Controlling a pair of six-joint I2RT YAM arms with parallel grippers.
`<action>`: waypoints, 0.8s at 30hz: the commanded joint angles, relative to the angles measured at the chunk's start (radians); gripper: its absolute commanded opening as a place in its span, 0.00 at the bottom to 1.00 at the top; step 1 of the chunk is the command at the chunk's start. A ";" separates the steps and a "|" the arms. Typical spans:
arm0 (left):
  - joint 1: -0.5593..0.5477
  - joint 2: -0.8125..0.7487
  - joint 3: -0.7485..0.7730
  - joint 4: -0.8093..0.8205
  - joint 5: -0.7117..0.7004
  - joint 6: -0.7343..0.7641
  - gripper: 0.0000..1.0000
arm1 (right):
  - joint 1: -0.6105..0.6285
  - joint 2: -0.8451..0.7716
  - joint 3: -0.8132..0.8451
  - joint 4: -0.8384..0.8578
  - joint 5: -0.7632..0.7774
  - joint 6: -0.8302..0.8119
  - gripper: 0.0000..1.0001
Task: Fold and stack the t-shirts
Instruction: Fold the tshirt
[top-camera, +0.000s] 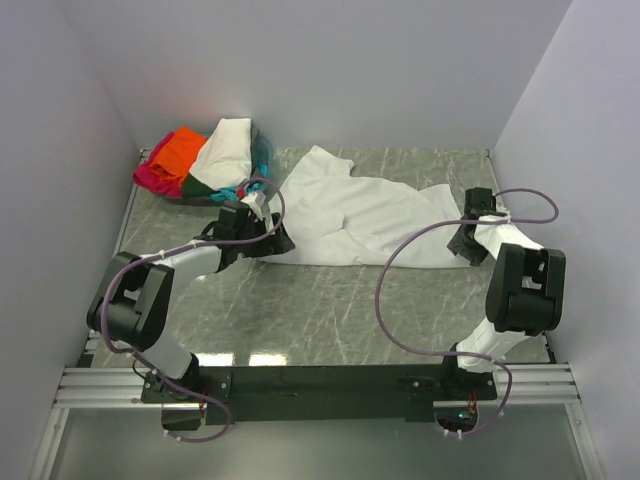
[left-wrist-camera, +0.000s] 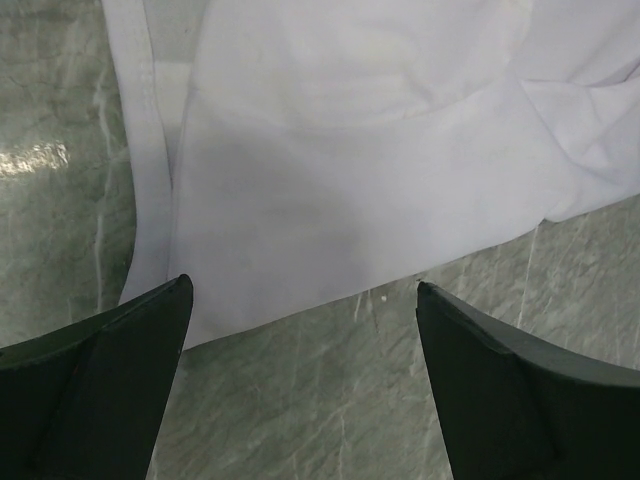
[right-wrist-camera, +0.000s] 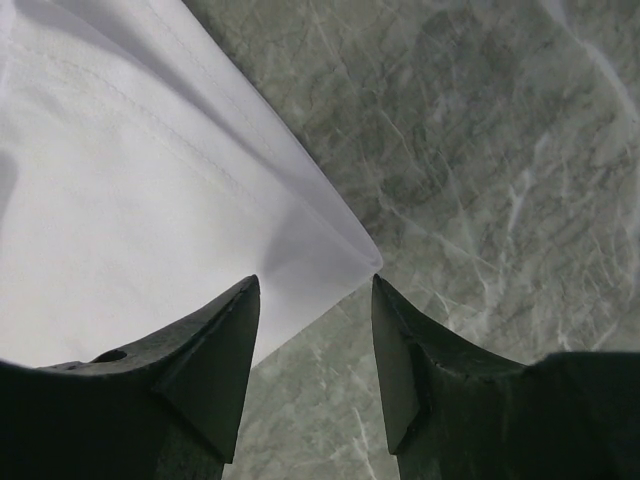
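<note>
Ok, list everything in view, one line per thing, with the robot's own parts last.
white t-shirt: one, white, spread rumpled across the far middle of the table.
cream-white t-shirt: one, cream-white, on top of the heap in the far-left corner.
orange t-shirt: one, orange, in that heap.
magenta-pink t-shirt: one, magenta-pink, at the heap's left edge.
teal t-shirt: one, teal, at the heap's right side.
dark green t-shirt: one, dark green, at the heap's near side.
table: one, grey-green marbled.
rail: one, silver, at the near edge.
cables: two, purple-grey, looping off the arms.
left gripper: one, black, open, at the white shirt's left edge.
right gripper: one, black, half closed, at its right corner.
</note>
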 joint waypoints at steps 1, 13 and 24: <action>0.000 0.032 -0.013 0.049 0.040 -0.015 0.99 | -0.016 0.022 0.002 0.034 -0.010 0.006 0.55; 0.025 0.142 0.016 -0.015 0.002 -0.009 0.70 | -0.036 0.066 0.010 0.022 0.059 0.023 0.40; 0.032 0.150 0.030 -0.096 -0.099 0.027 0.07 | -0.038 0.056 0.041 -0.050 0.229 0.029 0.00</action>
